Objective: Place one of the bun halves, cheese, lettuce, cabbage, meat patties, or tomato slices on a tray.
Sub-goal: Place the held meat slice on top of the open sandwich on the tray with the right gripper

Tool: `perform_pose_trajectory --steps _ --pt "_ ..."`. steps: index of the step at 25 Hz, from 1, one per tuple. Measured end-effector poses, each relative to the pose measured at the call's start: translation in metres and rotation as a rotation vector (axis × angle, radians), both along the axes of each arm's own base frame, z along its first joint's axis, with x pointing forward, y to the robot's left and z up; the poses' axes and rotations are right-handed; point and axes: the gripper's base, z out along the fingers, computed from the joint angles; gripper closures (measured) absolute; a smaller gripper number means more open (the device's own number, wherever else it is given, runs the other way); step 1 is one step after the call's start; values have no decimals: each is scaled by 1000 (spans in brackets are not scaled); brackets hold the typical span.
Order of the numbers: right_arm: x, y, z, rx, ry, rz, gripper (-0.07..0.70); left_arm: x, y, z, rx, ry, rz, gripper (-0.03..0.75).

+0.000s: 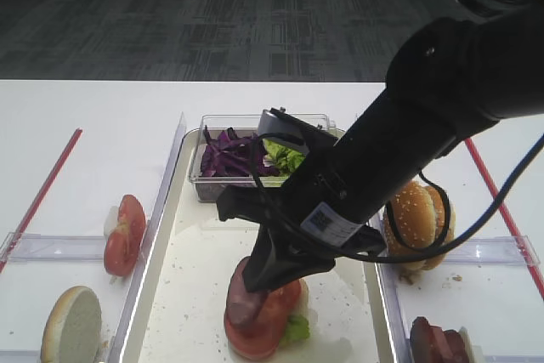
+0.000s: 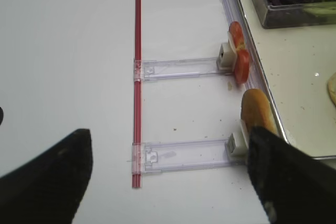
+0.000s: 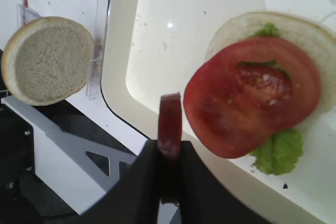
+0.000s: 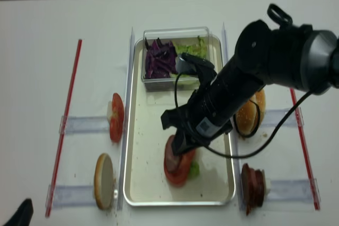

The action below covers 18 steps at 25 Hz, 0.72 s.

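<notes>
Right gripper point(image 3: 169, 145) low over tray point(image 1: 191, 295), jaws clamped on thin meat patty point(image 3: 169, 124) held on edge, dark reddish rim up. Just beside it on tray: glossy red tomato slice point(image 3: 252, 103) on crinkly green lettuce point(image 3: 278, 150) on pale flat bun half point(image 3: 273, 24). Cream tray, rounded corners, raised metal rim, crumbs; bare room left of the stack. Another pale porous cut-face bun half point(image 3: 47, 59) upright outside tray's left rim on clear plastic holder point(image 2: 184, 153). Beyond, red tomato slices point(image 2: 239, 51) on second holder. Left gripper point(image 2: 168, 182) over bare white counter point(image 2: 68, 51), jaws wide apart. Far end: clear box point(image 1: 208, 184) with purple cabbage point(image 1: 228, 157). Sesame bun point(image 1: 416, 210) right of tray.
</notes>
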Motion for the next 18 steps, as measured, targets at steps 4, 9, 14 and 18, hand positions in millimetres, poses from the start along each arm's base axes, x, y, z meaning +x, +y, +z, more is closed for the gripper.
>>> perform_pose_trajectory --steps 4,9,14,18 --pt "3 1 -8 -9 6 -3 519 0 0 0 0 0 0 161" --pt "5 3 -20 -26 20 8 519 0 0 0 0 0 0 161" --pt "6 4 -24 -26 27 5 519 0 0 0 0 0 0 161" --pt "6 4 -24 -27 26 4 519 0 0 0 0 0 0 161"
